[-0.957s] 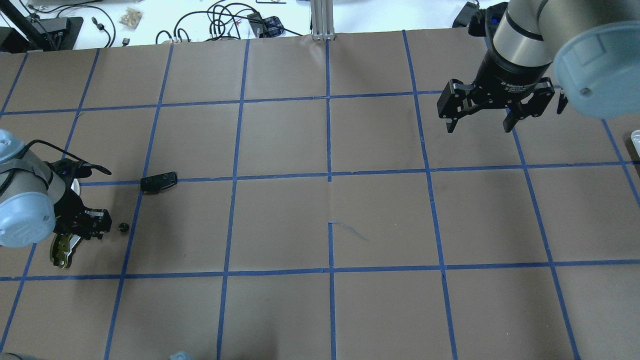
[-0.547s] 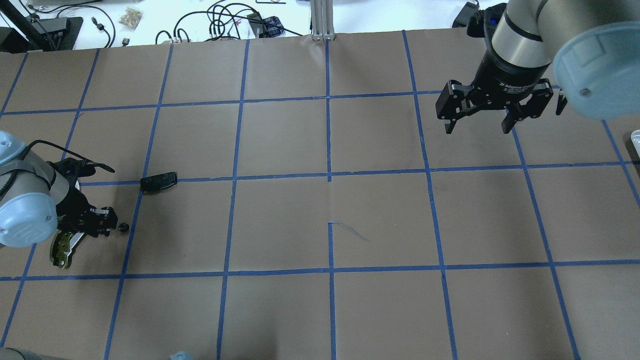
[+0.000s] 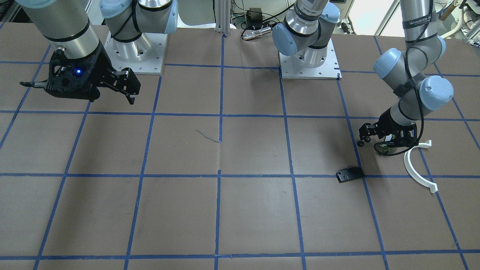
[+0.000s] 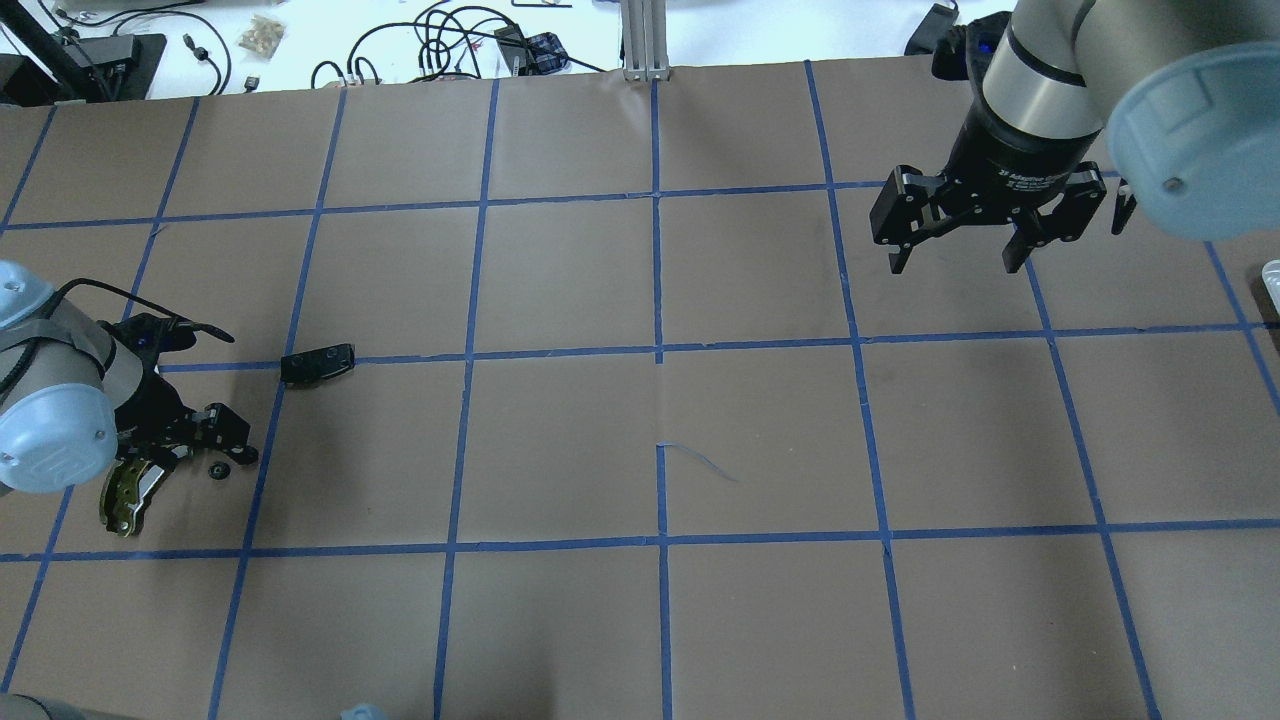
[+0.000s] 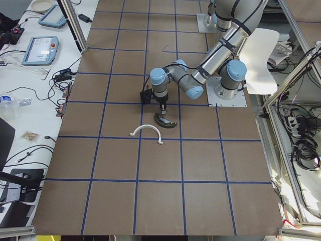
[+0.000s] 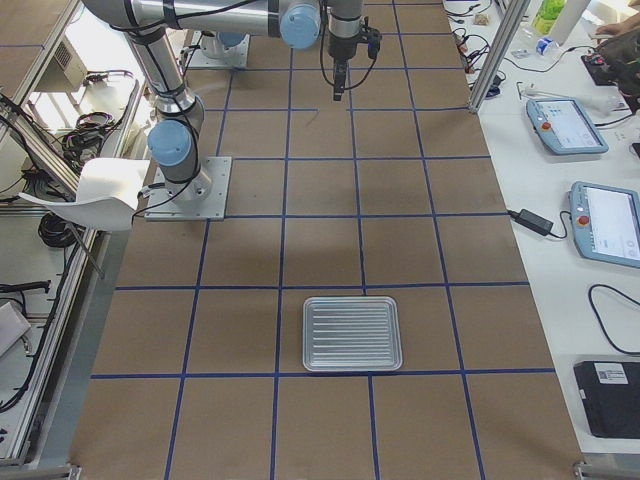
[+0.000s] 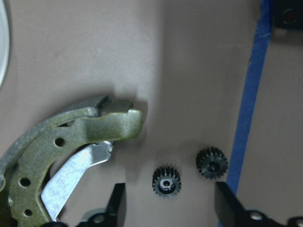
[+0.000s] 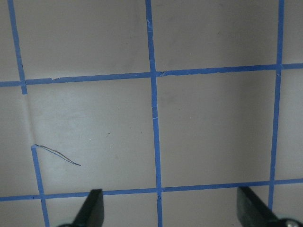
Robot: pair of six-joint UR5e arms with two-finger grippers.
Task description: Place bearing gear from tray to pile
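Two small black bearing gears [image 7: 166,180] [image 7: 211,163] lie on the paper next to the olive-green brake shoe [image 7: 71,142]. My left gripper [image 7: 170,213] hangs just over them, open and empty; it also shows in the overhead view [image 4: 222,445], with one gear [image 4: 215,470] below it. The pile is the brake shoe [image 4: 125,495], the white half-ring [image 3: 416,168] and the flat black pad [image 4: 318,362]. The silver ribbed tray [image 6: 352,333] holds nothing. My right gripper [image 4: 955,260] is open and empty, high over the far right of the table.
Blue tape lines grid the brown paper. The arm bases [image 3: 309,56] stand at the robot's edge. Cables and small items [image 4: 450,40] lie beyond the far edge of the table.
My left gripper has moved a little to the right and opened. A second gear now lies on the paper beside the first. The right gripper has stayed in place.
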